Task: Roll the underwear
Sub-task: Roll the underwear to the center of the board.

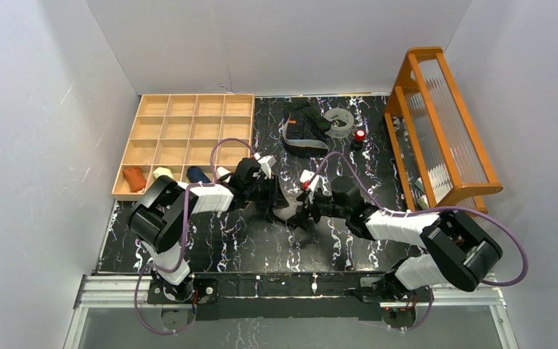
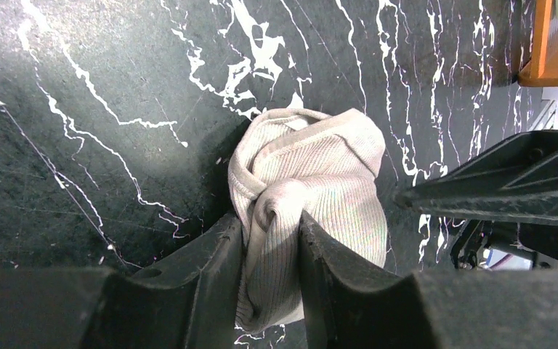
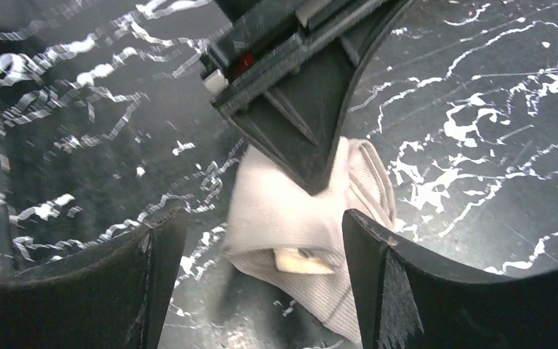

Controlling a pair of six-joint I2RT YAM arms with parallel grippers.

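The beige-grey underwear (image 2: 312, 182) is bunched into a rolled bundle on the black marble table, between the two arms in the top view (image 1: 288, 209). My left gripper (image 2: 272, 233) is shut on a fold of it. My right gripper (image 3: 258, 233) is open, its fingers on either side of the bundle (image 3: 290, 218) and not closed on it. The left gripper's fingertip points down onto the bundle in the right wrist view. The black striped underwear (image 1: 304, 125) lies crumpled at the far middle of the table.
A wooden compartment tray (image 1: 189, 134) stands at the far left with rolled garments in its front row. A clear tape ring (image 1: 340, 121) and a small red-topped object (image 1: 360, 135) lie next to the striped garment. An orange wooden rack (image 1: 443, 123) stands at the right.
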